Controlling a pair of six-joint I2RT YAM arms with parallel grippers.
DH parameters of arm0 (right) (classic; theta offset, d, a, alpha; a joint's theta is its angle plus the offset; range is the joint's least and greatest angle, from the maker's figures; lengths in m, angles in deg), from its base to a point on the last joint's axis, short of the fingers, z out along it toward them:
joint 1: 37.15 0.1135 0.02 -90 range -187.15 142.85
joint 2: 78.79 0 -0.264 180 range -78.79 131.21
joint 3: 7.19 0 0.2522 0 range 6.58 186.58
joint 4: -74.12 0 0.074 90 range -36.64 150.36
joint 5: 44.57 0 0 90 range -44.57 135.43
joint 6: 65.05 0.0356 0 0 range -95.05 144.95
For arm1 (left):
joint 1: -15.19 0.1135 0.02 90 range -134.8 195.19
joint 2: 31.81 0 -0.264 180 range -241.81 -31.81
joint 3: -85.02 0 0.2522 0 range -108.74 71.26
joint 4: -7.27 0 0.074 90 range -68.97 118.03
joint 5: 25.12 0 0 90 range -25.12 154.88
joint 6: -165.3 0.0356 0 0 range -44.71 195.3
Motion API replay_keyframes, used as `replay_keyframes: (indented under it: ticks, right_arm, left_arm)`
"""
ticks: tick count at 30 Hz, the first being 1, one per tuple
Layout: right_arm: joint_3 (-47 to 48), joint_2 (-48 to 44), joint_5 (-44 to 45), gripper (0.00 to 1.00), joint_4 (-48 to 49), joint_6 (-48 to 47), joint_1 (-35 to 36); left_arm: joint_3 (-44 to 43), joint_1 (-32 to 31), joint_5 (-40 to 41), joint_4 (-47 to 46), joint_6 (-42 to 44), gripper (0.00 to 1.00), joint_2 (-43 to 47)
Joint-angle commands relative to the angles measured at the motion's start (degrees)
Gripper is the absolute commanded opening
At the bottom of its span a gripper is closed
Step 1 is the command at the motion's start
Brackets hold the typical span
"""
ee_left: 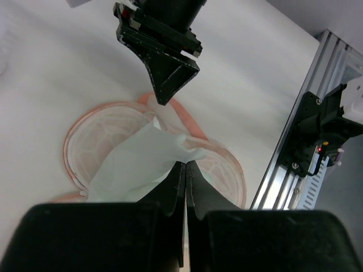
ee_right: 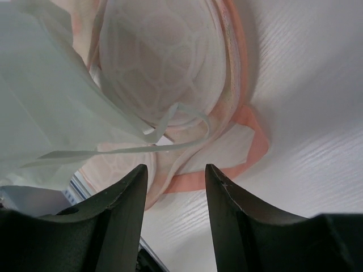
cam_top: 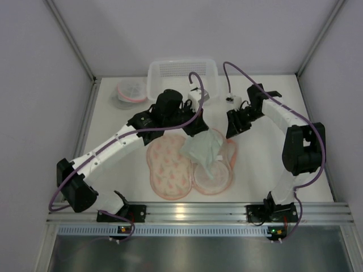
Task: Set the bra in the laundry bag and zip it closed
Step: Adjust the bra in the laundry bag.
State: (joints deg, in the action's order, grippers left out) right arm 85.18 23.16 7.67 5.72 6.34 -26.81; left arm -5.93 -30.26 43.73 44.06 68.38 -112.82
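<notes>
**Bra pinched above the open laundry bag**

The left gripper (cam_top: 199, 131) reaches into the middle of the overhead view. Its jaws are pressed together on a fold of the pale green bra (cam_top: 205, 150). In the left wrist view the gripper (ee_left: 185, 167) meets at the lower centre, with the bra (ee_left: 136, 164) bunched against its tips and spreading toward the lower left.

The bra hangs over the laundry bag (cam_top: 169, 170), a pink-rimmed mesh case lying open in two round halves on the white surface (cam_top: 266, 164). The fabric covers part of the half nearer the right of the frame.

The right gripper (cam_top: 231, 131) hovers just right of the bra, jaws spread and holding nothing. In its own view the gripper (ee_right: 173, 175) sits at the bottom, the bag's mesh (ee_right: 164, 68) above it and the bra (ee_right: 39, 102) at the left, with thin straps trailing across.

A white basket (cam_top: 181, 71) stands at the top centre, and a round pink-edged item (cam_top: 130, 90) lies to its left.
</notes>
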Motion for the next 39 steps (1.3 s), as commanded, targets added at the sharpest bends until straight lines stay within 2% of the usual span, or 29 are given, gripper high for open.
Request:
replay_keyframes:
  ticks: [1,10,19,39]
  right_arm:
    - [0.9,-2.5,-1.9,0.46,0.6,0.8,-1.5]
    - [3.2,-1.2,-2.0,0.46,-0.7,-0.1,-4.0]
    - [3.2,-1.0,-2.2,0.46,-0.8,-1.0,-4.8]
    - [3.0,-0.1,-2.9,0.46,-0.8,-1.4,-5.1]
  left_arm:
    - [-3.3,-0.3,3.6,-5.9,-5.6,0.00,0.9]
    - [-7.1,-0.5,5.8,-6.9,-13.1,0.00,-1.3]
    - [-11.9,-1.0,10.7,-7.0,-14.5,0.00,-3.3]
    - [-7.5,-1.7,5.2,-7.4,-14.9,0.00,-1.7]
